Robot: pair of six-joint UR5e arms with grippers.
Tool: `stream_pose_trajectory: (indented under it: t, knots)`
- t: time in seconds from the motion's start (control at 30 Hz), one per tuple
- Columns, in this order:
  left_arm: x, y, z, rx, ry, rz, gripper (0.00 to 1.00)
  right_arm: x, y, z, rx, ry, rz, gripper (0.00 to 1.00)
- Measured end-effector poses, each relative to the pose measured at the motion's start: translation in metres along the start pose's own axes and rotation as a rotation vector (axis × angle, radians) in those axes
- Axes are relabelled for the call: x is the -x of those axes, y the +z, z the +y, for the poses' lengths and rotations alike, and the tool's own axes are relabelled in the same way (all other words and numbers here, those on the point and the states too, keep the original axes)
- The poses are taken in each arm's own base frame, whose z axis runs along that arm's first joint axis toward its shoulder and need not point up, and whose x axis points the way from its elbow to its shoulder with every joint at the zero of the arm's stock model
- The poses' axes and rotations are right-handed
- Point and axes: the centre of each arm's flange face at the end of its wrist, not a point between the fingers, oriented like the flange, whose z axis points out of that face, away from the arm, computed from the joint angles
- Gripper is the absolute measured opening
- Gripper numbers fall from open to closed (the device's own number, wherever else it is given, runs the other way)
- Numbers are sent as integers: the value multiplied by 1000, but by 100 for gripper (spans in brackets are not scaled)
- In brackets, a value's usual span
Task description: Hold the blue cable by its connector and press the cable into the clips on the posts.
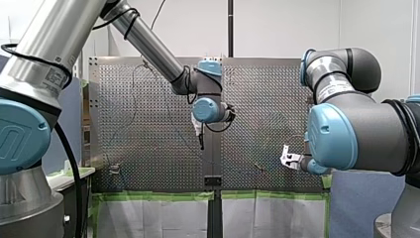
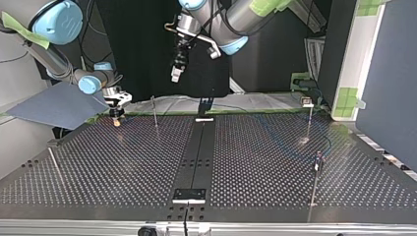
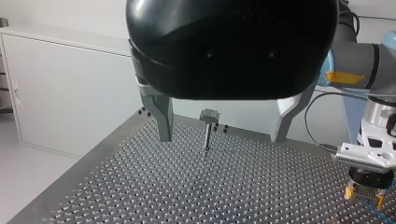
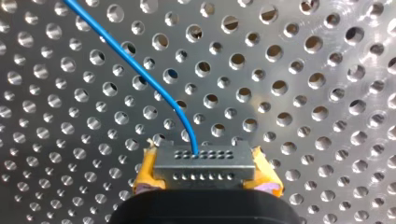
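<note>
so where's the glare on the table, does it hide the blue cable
right wrist view: sheen on the table beyond the connector, yet the blue cable shows plainly; top view: a bright spot at a post's foot, cable faint there.

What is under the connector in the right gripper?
Only perforated table shows, with the blue cable leading away from the connector across it. The patch directly beneath the connector and the yellow-padded fingers is hidden.
</note>
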Motion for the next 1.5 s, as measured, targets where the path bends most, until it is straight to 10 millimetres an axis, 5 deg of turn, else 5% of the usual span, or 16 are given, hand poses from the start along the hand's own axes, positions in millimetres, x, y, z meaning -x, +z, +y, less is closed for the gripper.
stream_pose_trajectory:
  t: [0.73,1.1,1.5]
  knots:
    - [34,-77,31,-1,-13,-1,100,0,0,-3,-4,0,-1,0]
    - [51,-97,52,11,-82,-68,100,1,1,-5,-7,-1,-2,0]
    - [-2,-116,79,44,-44,-16,100,1,1,-6,-11,-6,-3,0]
